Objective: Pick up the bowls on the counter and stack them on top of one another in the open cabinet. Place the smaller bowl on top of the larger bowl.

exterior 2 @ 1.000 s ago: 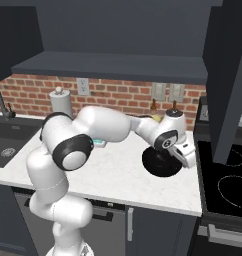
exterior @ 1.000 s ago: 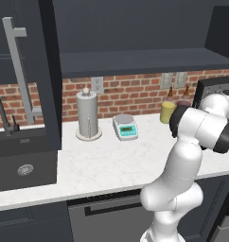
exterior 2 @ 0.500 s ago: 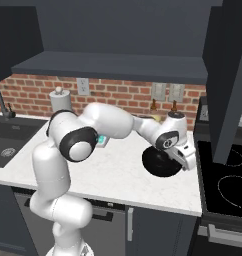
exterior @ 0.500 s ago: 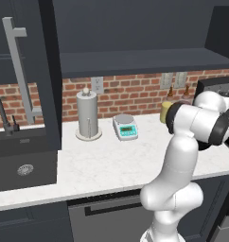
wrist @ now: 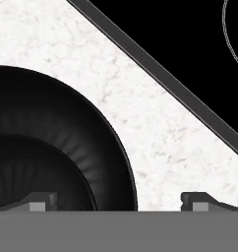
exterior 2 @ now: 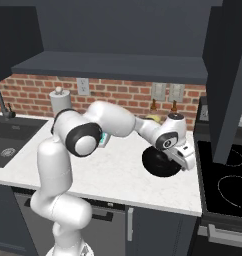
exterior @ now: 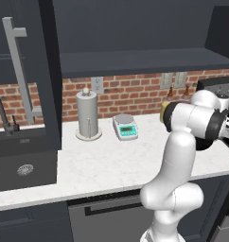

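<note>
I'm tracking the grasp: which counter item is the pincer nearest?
The black bowl, at the stove end of the counter; the open pincer sits over its rim. The paper-towel holder and scale stand far off toward the sink.

A bowl (exterior 2: pixel 162 164) sits on the surface (exterior 2: pixel 113 172) near its right end, just left of the stovetop (exterior 2: pixel 227 180). My end effector (exterior 2: pixel 186 159) hangs over the bowl's right rim, one fingertip (wrist: pixel 38 201) above the bowl and the other above bare surface. Far left lies the sink (exterior: pixel 22 166). A paper-towel holder (exterior: pixel 88 115) and a scale (exterior: pixel 125 126) stand side by side near the brick wall (exterior: pixel 130 93), holder on the left.
</note>
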Motion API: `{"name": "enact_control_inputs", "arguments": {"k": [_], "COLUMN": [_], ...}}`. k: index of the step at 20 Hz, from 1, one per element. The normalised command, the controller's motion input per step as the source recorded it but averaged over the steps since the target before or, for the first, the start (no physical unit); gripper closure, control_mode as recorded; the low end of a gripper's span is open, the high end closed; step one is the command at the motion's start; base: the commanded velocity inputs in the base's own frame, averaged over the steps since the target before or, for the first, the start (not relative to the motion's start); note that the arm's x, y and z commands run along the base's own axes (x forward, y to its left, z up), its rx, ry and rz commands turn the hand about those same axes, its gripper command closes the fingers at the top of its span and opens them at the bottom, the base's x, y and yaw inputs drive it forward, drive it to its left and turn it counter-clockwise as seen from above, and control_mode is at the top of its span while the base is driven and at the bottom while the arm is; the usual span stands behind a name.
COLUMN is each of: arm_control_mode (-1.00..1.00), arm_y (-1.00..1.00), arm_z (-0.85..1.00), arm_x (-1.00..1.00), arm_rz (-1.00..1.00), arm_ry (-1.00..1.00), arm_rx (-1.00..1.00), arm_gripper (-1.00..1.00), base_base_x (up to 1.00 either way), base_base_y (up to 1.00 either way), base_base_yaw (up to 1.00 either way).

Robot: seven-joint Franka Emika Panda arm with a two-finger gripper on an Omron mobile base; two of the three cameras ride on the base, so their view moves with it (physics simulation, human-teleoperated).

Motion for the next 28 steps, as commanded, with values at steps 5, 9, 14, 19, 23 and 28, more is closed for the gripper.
{"name": "enact_control_inputs", "arguments": {"k": [5, 9, 14, 19, 23, 28], "arm_control_mode": [-1.0, -1.0, -1.0, -1.0, -1.0, -1.0], "arm_y": [-0.08, -0.04, 0.0, 0.0, 0.0, -0.08], "arm_z": [0.0, 0.0, 0.0, -0.22, -0.22, -0.06], "arm_x": [0.24, 0.0, 0.0, 0.0, 0.0, 0.0], "arm_rz": [0.0, 0.0, 0.0, 0.0, 0.0, 0.0], "arm_ry": [0.0, 0.0, 0.0, 0.0, 0.0, 0.0], "arm_rx": [0.09, 0.08, 0.01, 0.0, 0.0, 0.0], "arm_gripper": [-1.0, -1.0, -1.0, -1.0, -1.0, -1.0], "base_base_x": [0.0, 0.0, 0.0, 0.0, 0.0, 0.0], "base_base_y": [0.0, 0.0, 0.0, 0.0, 0.0, 0.0], "base_base_yaw": [0.0, 0.0, 0.0, 0.0, 0.0, 0.0]}}
